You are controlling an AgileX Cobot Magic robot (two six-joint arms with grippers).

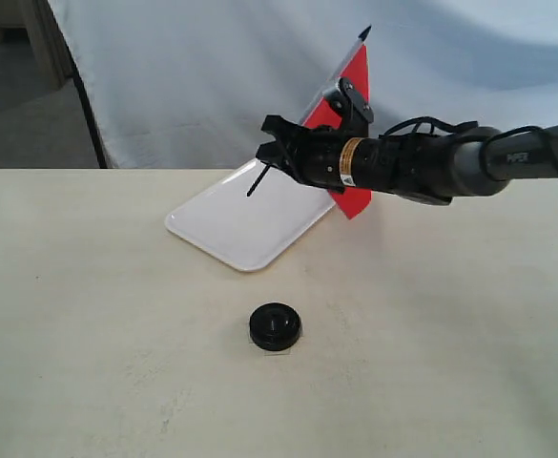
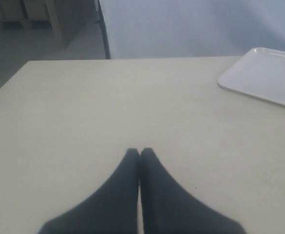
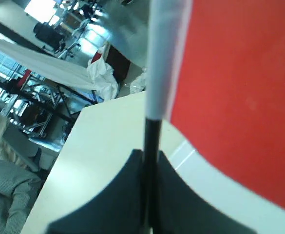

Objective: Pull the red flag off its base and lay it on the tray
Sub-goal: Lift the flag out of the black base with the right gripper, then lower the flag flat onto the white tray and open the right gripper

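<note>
Pale tabletop (image 1: 97,334) before me bears the base (image 1: 275,326) at near centre, my left gripper (image 2: 140,154) pressed together empty over bare table, and farther off my right gripper (image 1: 275,153) clamps the red flag (image 1: 358,76) by its tilted stick above the tray (image 1: 231,224).

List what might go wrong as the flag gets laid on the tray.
1. The right gripper pinches only the thin stick of the red flag, which is tilted; it might swivel or slip between the fingers.
2. The stick's lower end points down at the tray; lowering as is could jab it and shove the tray.
3. The cloth seems to hang near the tray's right edge, so an early release may leave it partly off.
</note>
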